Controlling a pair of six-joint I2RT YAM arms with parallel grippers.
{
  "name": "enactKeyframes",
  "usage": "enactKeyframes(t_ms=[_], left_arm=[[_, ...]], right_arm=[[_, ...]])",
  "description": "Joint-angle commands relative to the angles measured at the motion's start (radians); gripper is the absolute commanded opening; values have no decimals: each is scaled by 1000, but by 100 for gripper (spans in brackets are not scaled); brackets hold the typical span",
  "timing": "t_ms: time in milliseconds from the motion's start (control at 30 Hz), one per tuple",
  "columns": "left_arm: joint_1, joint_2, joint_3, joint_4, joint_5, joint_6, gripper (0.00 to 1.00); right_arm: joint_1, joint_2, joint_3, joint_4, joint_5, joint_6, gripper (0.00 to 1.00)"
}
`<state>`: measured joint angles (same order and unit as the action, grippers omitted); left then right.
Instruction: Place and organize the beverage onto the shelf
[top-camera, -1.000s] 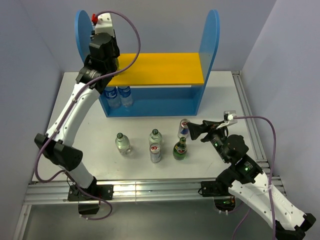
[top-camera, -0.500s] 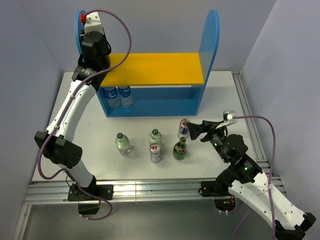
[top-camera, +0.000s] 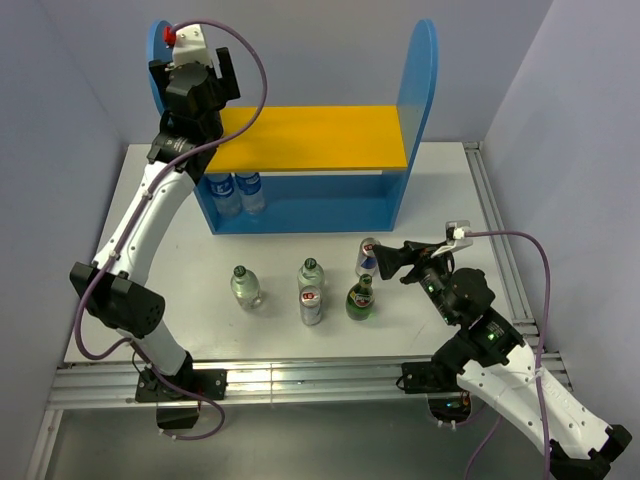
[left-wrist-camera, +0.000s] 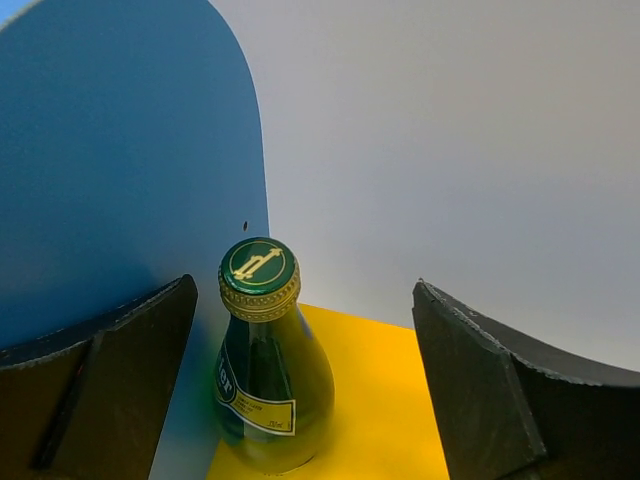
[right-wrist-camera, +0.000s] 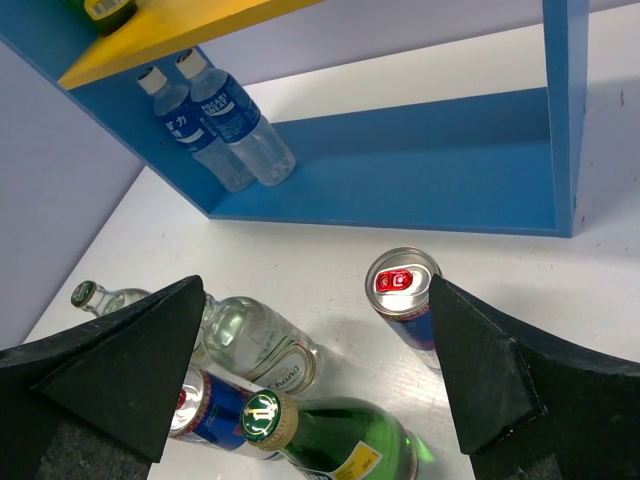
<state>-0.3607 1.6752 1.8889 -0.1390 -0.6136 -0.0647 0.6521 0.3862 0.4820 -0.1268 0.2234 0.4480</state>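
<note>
While dark green glass bottle (left-wrist-camera: 262, 370) stood upright on yellow top board (top-camera: 320, 135), just beside blue round-topped side panel (left-wrist-camera: 120, 150), left gripper (left-wrist-camera: 303, 290) jaws stood apart, clear of glass. Best: withdraw straight, no sideways swing. Jaws of right gripper (right-wrist-camera: 316, 290) also apart, near slim blue-silver can (right-wrist-camera: 402, 285).

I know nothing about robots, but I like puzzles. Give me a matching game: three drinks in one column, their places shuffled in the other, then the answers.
Drinks:
1. water bottles
2. red-tabbed can
3. green bottle in front of the left gripper

Places:
A. on the yellow board
B. on the lower tier of the shelf
C. on the table, in front of the shelf

Pairs: 1-B, 2-C, 3-A
</note>
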Motion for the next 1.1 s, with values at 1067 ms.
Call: enactKeyframes(t_ms=[1067], left_arm=[[-891,-540,-1056,337,275,-290,99]], right_arm=[[7,-101,35,-197,567,159,100]])
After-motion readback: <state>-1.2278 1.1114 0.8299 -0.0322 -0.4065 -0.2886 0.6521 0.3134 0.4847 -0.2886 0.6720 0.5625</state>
